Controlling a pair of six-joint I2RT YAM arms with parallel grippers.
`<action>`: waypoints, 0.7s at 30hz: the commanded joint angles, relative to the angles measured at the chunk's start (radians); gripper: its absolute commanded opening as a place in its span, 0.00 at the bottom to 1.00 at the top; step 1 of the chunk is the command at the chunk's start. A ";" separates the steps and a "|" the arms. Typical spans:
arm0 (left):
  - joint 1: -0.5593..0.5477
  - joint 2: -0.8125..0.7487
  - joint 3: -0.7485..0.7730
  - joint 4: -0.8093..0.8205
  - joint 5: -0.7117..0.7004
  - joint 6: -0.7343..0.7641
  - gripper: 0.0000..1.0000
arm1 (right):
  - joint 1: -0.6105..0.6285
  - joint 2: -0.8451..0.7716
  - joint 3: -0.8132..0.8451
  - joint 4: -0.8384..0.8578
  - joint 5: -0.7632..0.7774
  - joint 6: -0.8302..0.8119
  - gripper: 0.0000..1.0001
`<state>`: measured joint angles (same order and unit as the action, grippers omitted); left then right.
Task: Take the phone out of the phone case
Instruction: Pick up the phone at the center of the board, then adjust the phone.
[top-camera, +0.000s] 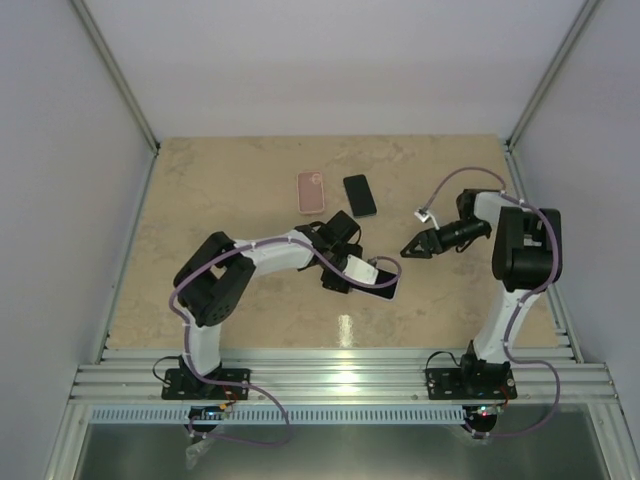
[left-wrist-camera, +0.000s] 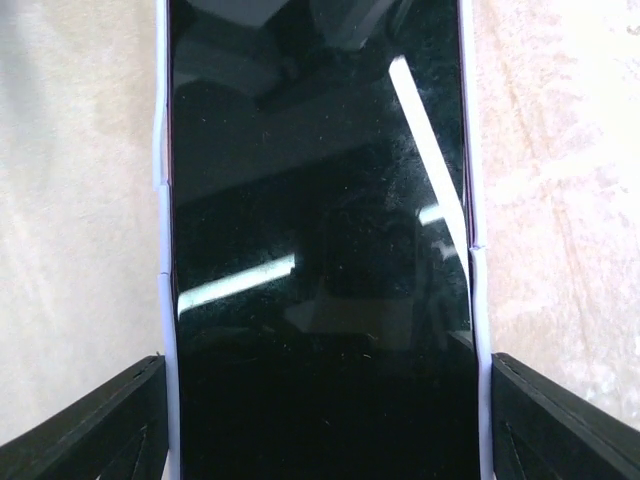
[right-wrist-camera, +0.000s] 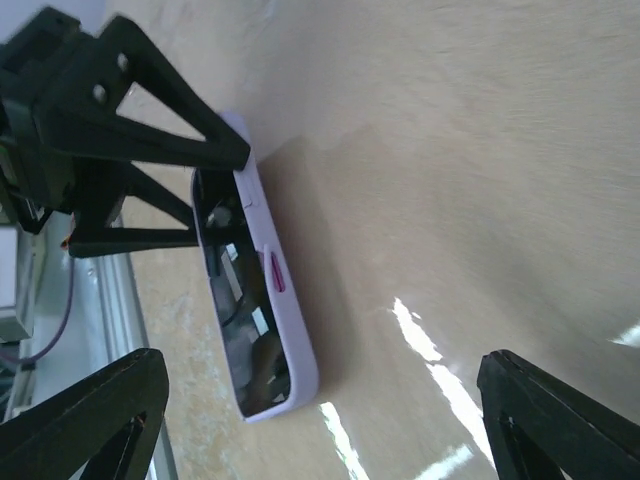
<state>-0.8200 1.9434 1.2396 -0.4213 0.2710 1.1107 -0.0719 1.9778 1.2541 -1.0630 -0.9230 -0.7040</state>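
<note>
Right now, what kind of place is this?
Probably a robotics lab test booth: a left arm and right arm bolted to a metal rail, and plain white panels boxing in a beige table.

Lab test cell: white panels (top-camera: 330, 60), aluminium frame (top-camera: 340, 372).

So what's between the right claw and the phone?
Only bare table separates the right claw from the phone, seen in the top view.
</note>
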 joint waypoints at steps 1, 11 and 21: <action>0.002 -0.107 -0.033 0.146 -0.044 0.018 0.71 | 0.069 0.064 0.022 -0.064 -0.118 -0.065 0.86; 0.002 -0.190 -0.101 0.213 -0.053 0.032 0.73 | 0.252 0.092 0.049 -0.115 -0.200 -0.120 0.65; 0.002 -0.251 -0.142 0.219 -0.063 0.033 0.75 | 0.264 0.085 0.082 -0.175 -0.255 -0.133 0.23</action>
<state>-0.8158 1.7615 1.1080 -0.2523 0.1993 1.1309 0.1917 2.0785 1.3025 -1.1831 -1.0985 -0.8070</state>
